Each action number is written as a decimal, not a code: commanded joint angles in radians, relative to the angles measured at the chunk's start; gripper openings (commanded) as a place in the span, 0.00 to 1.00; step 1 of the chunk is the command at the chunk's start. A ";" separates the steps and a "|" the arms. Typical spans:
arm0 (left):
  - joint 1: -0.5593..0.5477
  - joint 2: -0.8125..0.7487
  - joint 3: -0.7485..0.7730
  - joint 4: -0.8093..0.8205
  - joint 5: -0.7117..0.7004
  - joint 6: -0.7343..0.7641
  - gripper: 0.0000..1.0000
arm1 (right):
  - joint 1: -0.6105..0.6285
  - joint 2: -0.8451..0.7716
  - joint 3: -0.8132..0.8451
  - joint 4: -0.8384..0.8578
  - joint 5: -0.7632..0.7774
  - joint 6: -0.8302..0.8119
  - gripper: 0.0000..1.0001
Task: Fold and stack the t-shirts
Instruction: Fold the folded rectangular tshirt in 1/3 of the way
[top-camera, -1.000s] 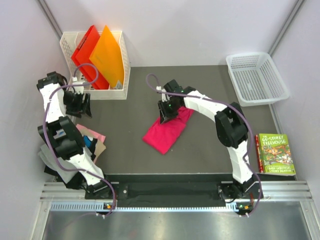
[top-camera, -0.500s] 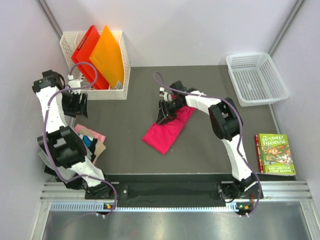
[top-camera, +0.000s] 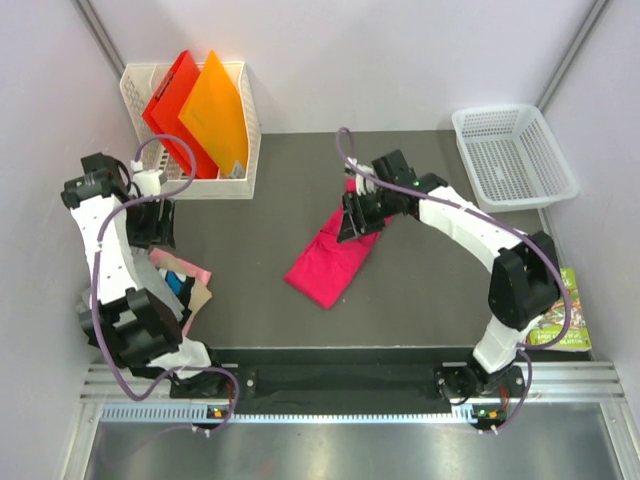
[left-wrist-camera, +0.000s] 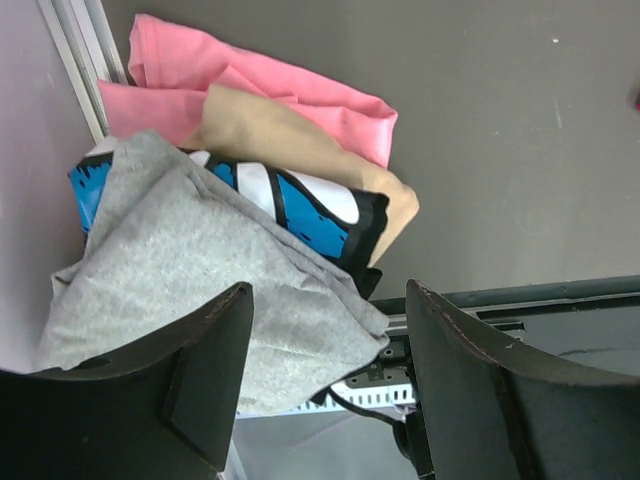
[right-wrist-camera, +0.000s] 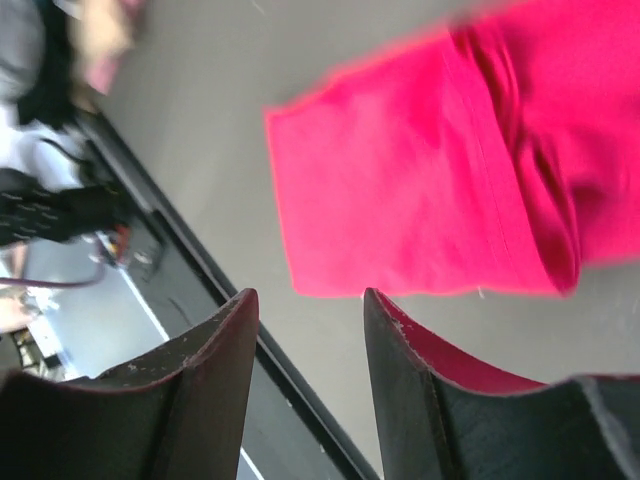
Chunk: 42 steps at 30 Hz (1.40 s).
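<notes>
Hovering apart: right fingers (right-wrist-camera: 205, 400) over magenta shirt (right-wrist-camera: 400, 190), left fingers (left-wrist-camera: 205, 380) over folded stack (left-wrist-camera: 190, 240).

**Left arm** (top-camera: 100, 232), white links with black joints and a purple cable, rose from its base at the lower left and folded back over itself, with the elbow high beside the left wall. The left tool (top-camera: 150, 224), black and two-fingered, pointed downward with its fingers (left-wrist-camera: 215, 370) spread wide. **Right arm** (top-camera: 465, 222), of the same build, reached from the lower right toward the middle with the forearm stretched leftward. The right tool (top-camera: 358, 216) angled down, with its fingers (right-wrist-camera: 200, 390) moderately parted.
</notes>
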 joint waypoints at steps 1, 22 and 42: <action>-0.002 -0.061 -0.036 -0.158 0.014 -0.020 0.68 | -0.009 0.038 -0.144 0.008 0.071 -0.019 0.47; 0.001 -0.169 -0.226 -0.083 -0.059 0.224 0.68 | -0.023 0.098 0.136 -0.315 0.167 0.055 0.42; 0.001 0.078 -0.019 -0.055 0.059 -0.046 0.69 | 0.516 0.128 0.272 -0.356 0.899 -0.143 0.59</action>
